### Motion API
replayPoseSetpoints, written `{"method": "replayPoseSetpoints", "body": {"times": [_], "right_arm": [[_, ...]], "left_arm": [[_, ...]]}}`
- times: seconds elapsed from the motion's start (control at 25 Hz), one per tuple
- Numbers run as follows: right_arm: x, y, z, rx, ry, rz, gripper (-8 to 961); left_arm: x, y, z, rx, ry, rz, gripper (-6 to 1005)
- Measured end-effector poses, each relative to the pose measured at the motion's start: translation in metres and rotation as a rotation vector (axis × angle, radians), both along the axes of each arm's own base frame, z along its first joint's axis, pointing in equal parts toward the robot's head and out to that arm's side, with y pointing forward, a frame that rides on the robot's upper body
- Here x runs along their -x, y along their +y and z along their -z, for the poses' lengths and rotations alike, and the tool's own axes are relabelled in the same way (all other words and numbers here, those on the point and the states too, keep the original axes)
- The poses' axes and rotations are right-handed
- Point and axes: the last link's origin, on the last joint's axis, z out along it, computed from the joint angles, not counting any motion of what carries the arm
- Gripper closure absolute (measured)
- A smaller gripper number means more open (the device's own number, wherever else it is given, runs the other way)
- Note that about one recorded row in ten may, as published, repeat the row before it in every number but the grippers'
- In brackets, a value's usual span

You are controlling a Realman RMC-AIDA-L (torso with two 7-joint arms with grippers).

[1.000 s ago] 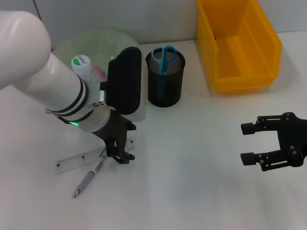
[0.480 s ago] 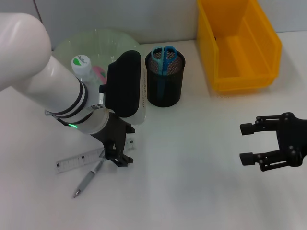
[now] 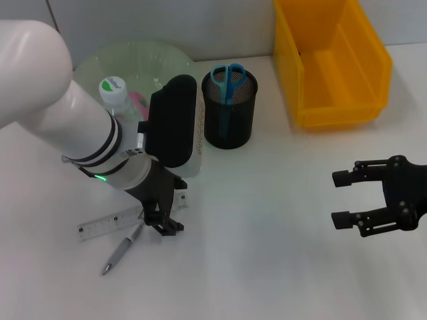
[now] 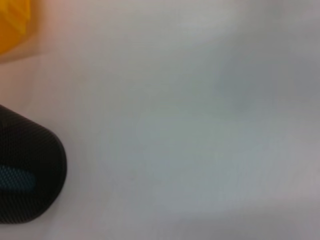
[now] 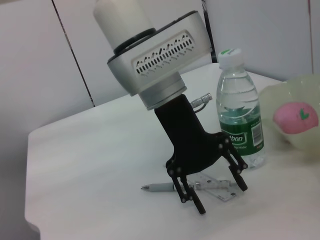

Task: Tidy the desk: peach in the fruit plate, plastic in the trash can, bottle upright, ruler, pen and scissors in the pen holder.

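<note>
- While the right gripper (image 3: 341, 198) hangs idle over bare worktop (image 3: 267, 267) on the right side, fingers spread and holding nothing, the left gripper (image 3: 165, 215) is the one at work.
- Left gripper is low over the ruler (image 3: 107, 223) and pen (image 3: 122, 249), fingers parted and pointing down, tips just above or at the worktop; nothing gripped. The right wrist view shows it open (image 5: 212, 187) straddling the ruler (image 5: 220, 186) and pen (image 5: 162, 187).
- Ruler lies flat near the worktop's front-left; pen lies just in front of it, angled, partly under the gripper.
- Bottle (image 3: 117, 100) stands upright behind the left arm, white cap up, beside the fruit plate (image 3: 133, 57).
- Peach (image 5: 295, 114), pink, sits in the pale green fruit plate.
- Scissors (image 3: 227, 83), blue handles up, stand in the black mesh pen holder (image 3: 230, 117).
- Yellow trash can (image 3: 333, 60) sits at the back right, well apart from both grippers.
</note>
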Motion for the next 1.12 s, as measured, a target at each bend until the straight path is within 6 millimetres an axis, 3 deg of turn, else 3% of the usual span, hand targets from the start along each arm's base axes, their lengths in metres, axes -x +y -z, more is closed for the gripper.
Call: {"method": "replayPoseSetpoints", "body": {"times": [0.44, 0.56, 1.12], "right_arm": [[0.0003, 0.0014, 0.004, 0.009, -0.013, 0.0, 145], [-0.0001, 0.0022, 0.004, 0.004, -0.015, 0.002, 145], [0.001, 0.0037, 0.0041, 0.003, -0.019, -0.002, 145]], "left_arm": [[-0.0035, -0.0009, 0.0, 0.015, -0.004, 0.0, 300], [-0.0037, -0.0008, 0.0, 0.015, -0.004, 0.001, 513], [-0.0074, 0.001, -0.0008, 0.024, -0.005, 0.023, 532]]}}
